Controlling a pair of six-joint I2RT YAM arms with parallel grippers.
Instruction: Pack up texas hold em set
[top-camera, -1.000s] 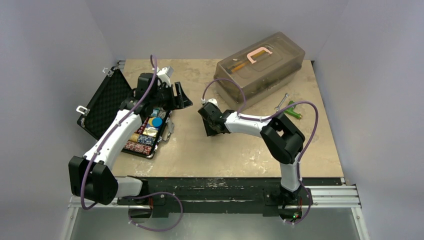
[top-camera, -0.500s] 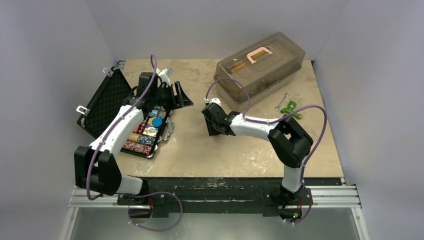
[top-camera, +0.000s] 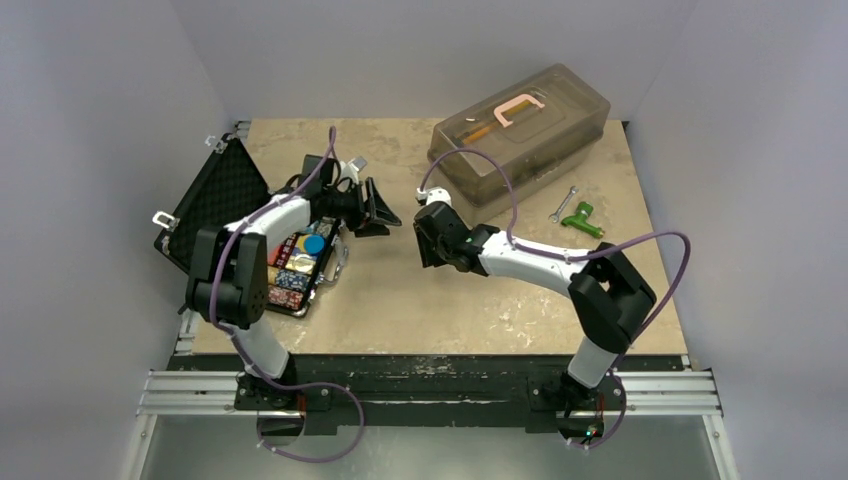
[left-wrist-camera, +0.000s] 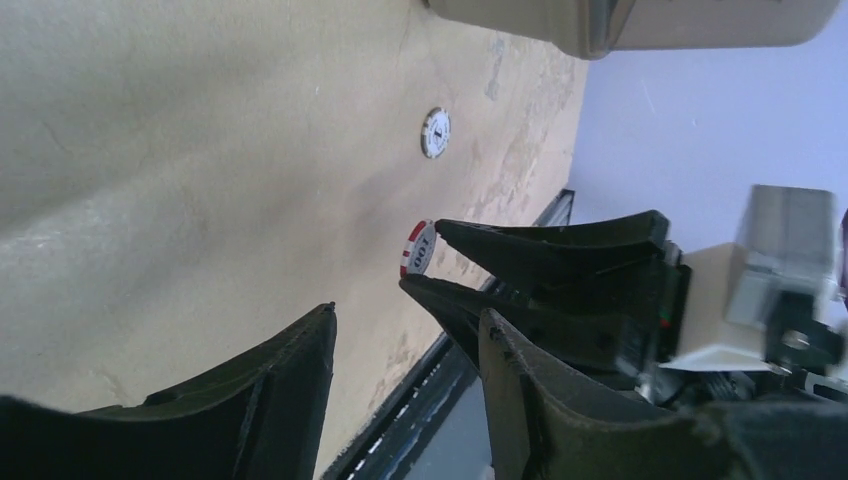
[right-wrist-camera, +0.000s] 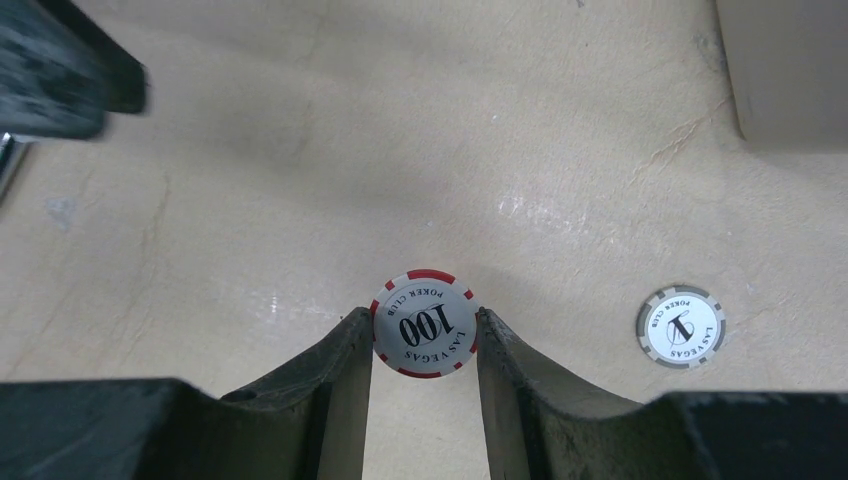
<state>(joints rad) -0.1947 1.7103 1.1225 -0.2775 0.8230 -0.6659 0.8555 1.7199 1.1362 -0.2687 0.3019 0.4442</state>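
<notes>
Plainly, the right gripper (right-wrist-camera: 424, 325) is pinching a round red-and-white poker chip marked 100 (right-wrist-camera: 424, 322) by its rim, one black finger on either side, with the printed face turned toward the wrist camera; whether the chip touches the mottled beige worktop (right-wrist-camera: 300, 180) or sits just above it cannot be told. A second round chip, white with a grey rim (right-wrist-camera: 681, 326), lies flat on the worktop near that gripper, off to one side and apart from its fingers.

The left gripper (top-camera: 382, 218) has its fingers spread wide with nothing between them; it faces the right gripper across a short gap, and the pinched chip shows just beyond its fingertips.

Behind the left gripper, on the side away from the right one, a flat black hinged briefcase (top-camera: 215, 205) lies open, its foam-lined lid tilted back; rows of multicoloured chips (top-camera: 285, 275) fill its base, and a small blue disc (top-camera: 314, 243) rests on top of them.

Beyond the right gripper stands a large translucent grey tub (top-camera: 520, 135) with a pink handle (top-camera: 518, 108) showing at its top; a green-handled tool (top-camera: 580, 220) and a small metal wrench (top-camera: 563, 205) lie close together on the worktop just beside the tub, well apart from both grippers.
</notes>
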